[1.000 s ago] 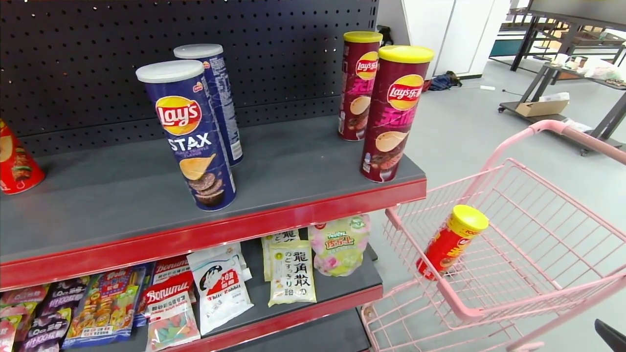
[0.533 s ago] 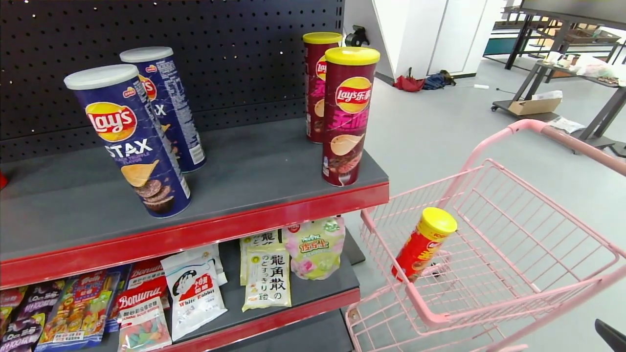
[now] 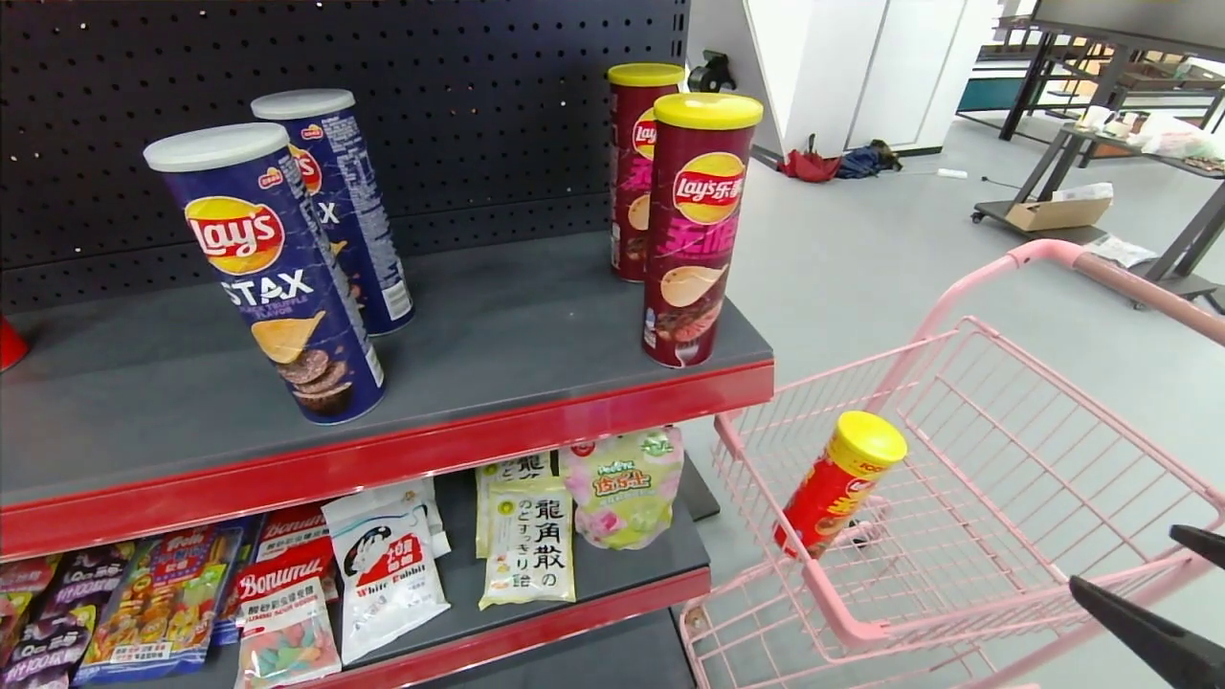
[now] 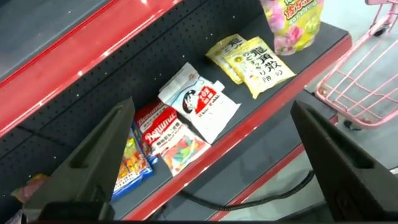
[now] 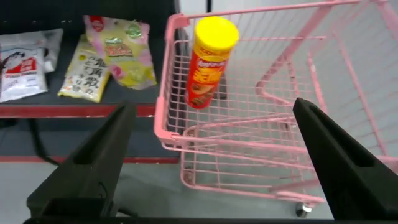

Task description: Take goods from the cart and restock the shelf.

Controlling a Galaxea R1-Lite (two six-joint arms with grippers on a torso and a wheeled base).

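A red chip can with a yellow lid (image 3: 837, 483) leans tilted in the front left corner of the pink wire cart (image 3: 967, 584); it is also the can (image 5: 208, 62) in the right wrist view. My right gripper (image 3: 1172, 593) hangs open at the cart's near right side, apart from the can, with nothing between its fingers (image 5: 90, 168). My left gripper (image 4: 211, 174) is open and empty in front of the lower shelf's snack bags (image 4: 199, 106). On the upper shelf (image 3: 459, 316) stand two blue cans (image 3: 273, 277) and two maroon cans (image 3: 694, 234).
The upper shelf has free room between the blue and maroon cans and a red front lip (image 3: 402, 459). A pegboard wall (image 3: 431, 105) backs it. The lower shelf holds several snack bags (image 3: 536, 536). Open grey floor and metal tables (image 3: 1120, 144) lie beyond the cart.
The head camera has swung, shifting the whole picture. My right gripper's fingers have risen further into the lower right of the head view. The red can rests as before in the cart.
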